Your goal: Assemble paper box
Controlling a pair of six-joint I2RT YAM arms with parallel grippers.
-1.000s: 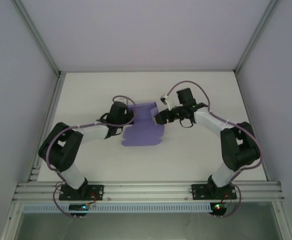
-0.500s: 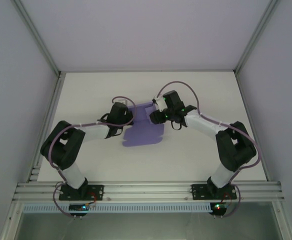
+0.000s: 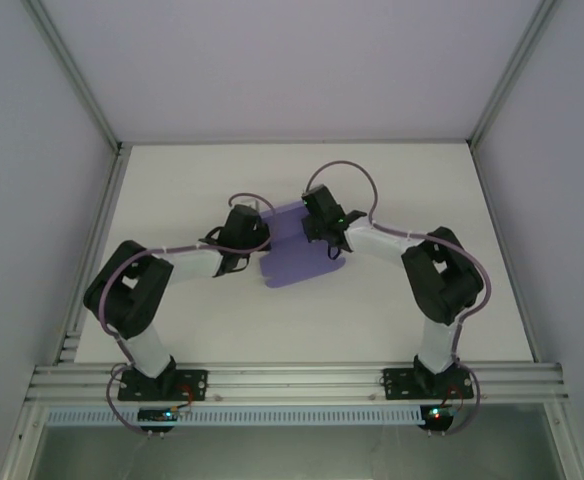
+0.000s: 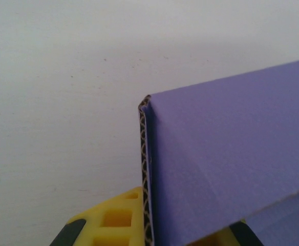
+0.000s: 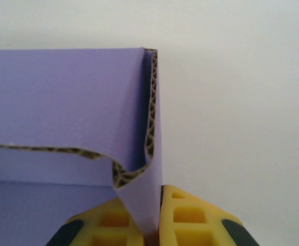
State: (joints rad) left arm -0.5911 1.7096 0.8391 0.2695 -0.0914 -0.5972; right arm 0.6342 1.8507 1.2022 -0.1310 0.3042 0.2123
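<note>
Right pincer (image 5: 156, 218) has just clamped the right wall of the paper box (image 3: 302, 262), with the left pincer (image 4: 154, 233) gripping the opposite wall, ready for folding.

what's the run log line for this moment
left end effector: shut on lavender corrugated-card paper box | right end effector: shut on its wall | box: partly folded

bare table (image 3: 422, 180) surrounds the paper box (image 3: 297, 265), while the left tool (image 3: 262, 238) and right tool (image 3: 324, 238) crowd its far corners.

Bright, even light; wrist views slightly soft.
</note>
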